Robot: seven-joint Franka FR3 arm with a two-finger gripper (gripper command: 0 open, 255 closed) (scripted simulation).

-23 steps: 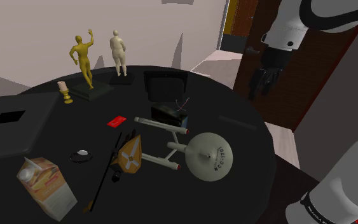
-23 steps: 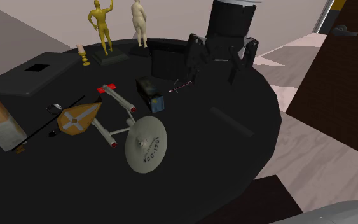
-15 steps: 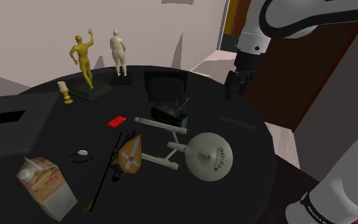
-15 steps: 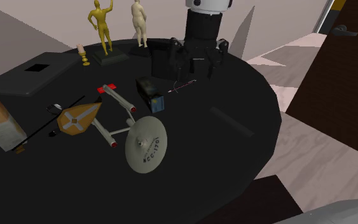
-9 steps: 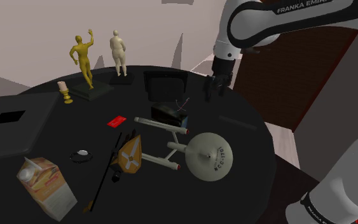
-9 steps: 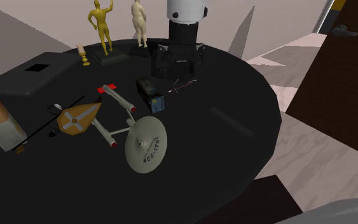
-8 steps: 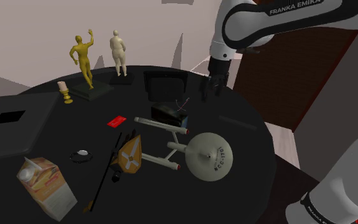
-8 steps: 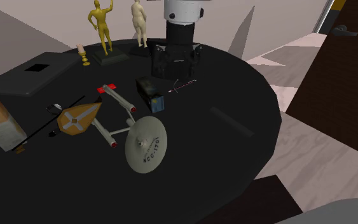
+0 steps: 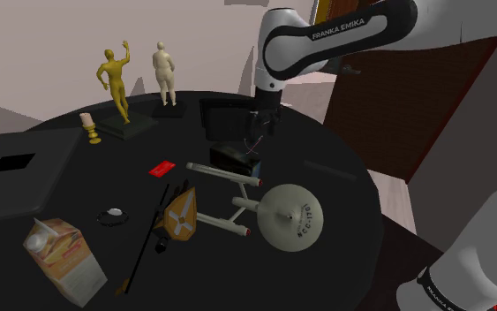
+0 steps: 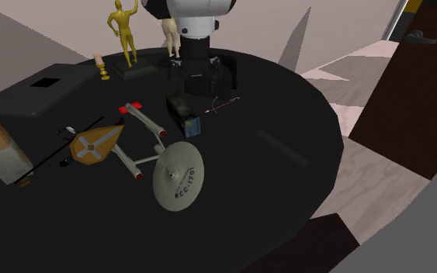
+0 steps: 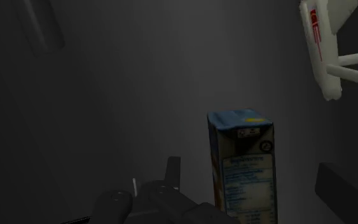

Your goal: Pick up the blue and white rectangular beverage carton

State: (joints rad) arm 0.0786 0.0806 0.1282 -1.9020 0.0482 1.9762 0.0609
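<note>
Carton (image 11: 242, 165) judged light, thin-walled, crushable: you should grip gently across its narrow sides; tool (image 9: 260, 131) opening cannot be told.

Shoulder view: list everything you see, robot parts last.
table: 1, black, under everything
drink carton: 1, dark blue, lying mid-table
spaceship model: 1, white-grey, nearer than the drink carton
black box: 1, black, just beyond the drink carton
gold figurine: 1, gold, far edge
cream figurine: 1, cream, beside the gold figurine
tan carton: 1, tan, near edge, shoulder view's left
red tag: 1, red, mid-table
arm: 1, white, from the shoulder view's right
gripper: 1, black, by the black box
</note>
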